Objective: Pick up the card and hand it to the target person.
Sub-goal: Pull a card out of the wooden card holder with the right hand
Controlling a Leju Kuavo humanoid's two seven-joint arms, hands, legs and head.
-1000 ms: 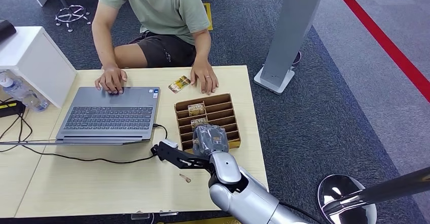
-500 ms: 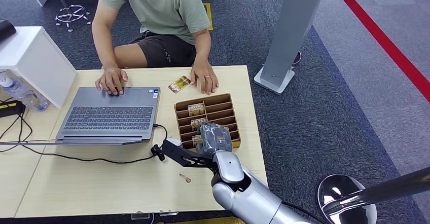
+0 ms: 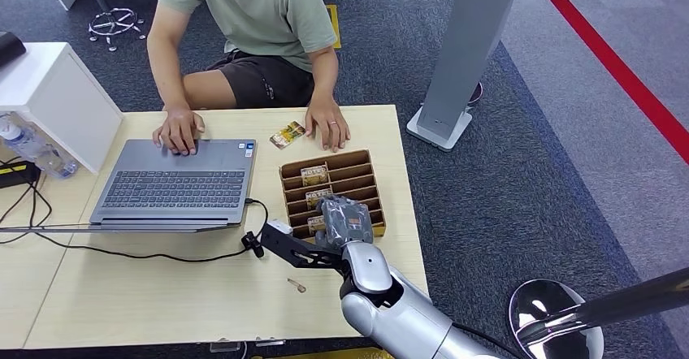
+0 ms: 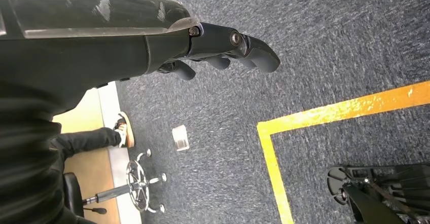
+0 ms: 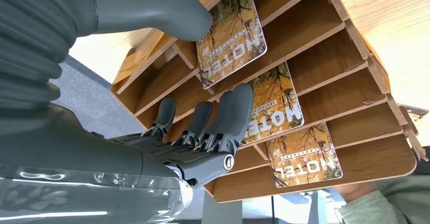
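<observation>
Change: against the half-second-earlier head view we see almost nothing different; right hand sits in the same spot over the rack. Against one second back, it lies a little further right and farther from us, the forearm shifted with it.
Right hand: over the rack's near slots. In the wrist view the thumb rests at the edge of one card, the fingers reach beside the next card; spread, nothing pinched that we can see.
Left hand: hanging over carpet, fingers loosely curled, holding nothing.
Cards in rack: three "MOTEL" cards, one per slot, lying flat against slanted dividers, long axis running along each slot, across the rack.
Rack: on the table, right of the laptop.
Loose card: beyond the rack, flat, long axis skewed on the table, just beside the person's hand.
Person: seated at the far edge, other hand on the laptop.
</observation>
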